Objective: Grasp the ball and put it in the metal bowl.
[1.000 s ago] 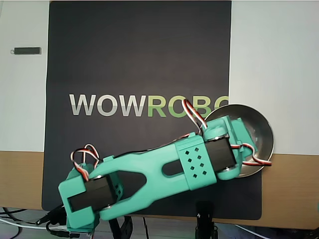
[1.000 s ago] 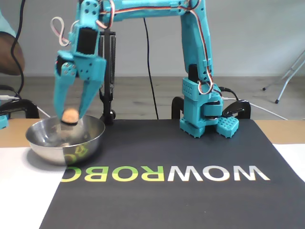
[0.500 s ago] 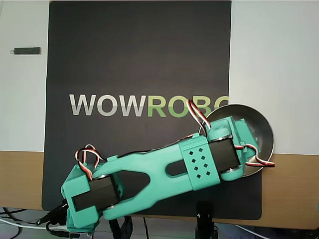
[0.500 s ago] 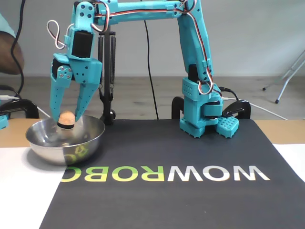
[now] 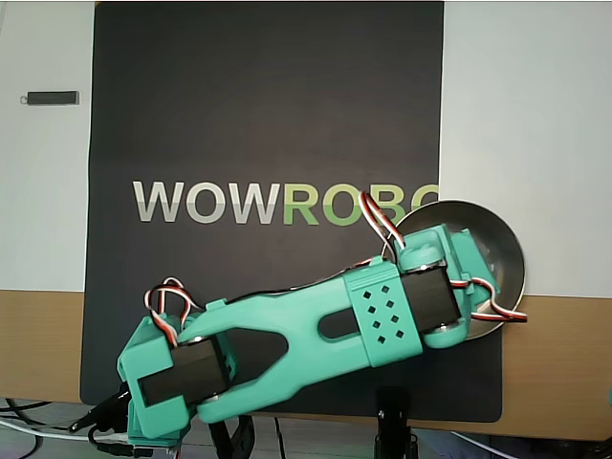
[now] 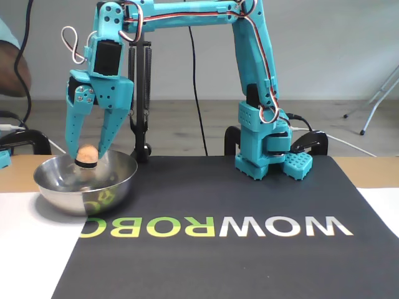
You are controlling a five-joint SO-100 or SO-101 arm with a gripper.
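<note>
In the fixed view, the teal gripper (image 6: 88,158) points down over the metal bowl (image 6: 62,190), which sits at the mat's left edge. The tan ball (image 6: 87,152) is pinched between the fingertips (image 6: 103,142), about level with the bowl's rim and over its inside. The gripper is shut on the ball. In the overhead view the arm's wrist block (image 5: 430,287) covers the left half of the bowl (image 5: 507,251). The ball and the fingertips are hidden beneath it there.
A black mat (image 5: 268,115) with WOWROBO lettering covers the table's middle. The arm's base (image 6: 265,149) stands at the mat's far edge. A black post (image 6: 142,93) rises just behind the bowl. A small dark bar (image 5: 53,97) lies on the white surface.
Since a second ago the gripper has shifted slightly left with the ball and settled over the bowl. Nothing has moved in the last half second.
</note>
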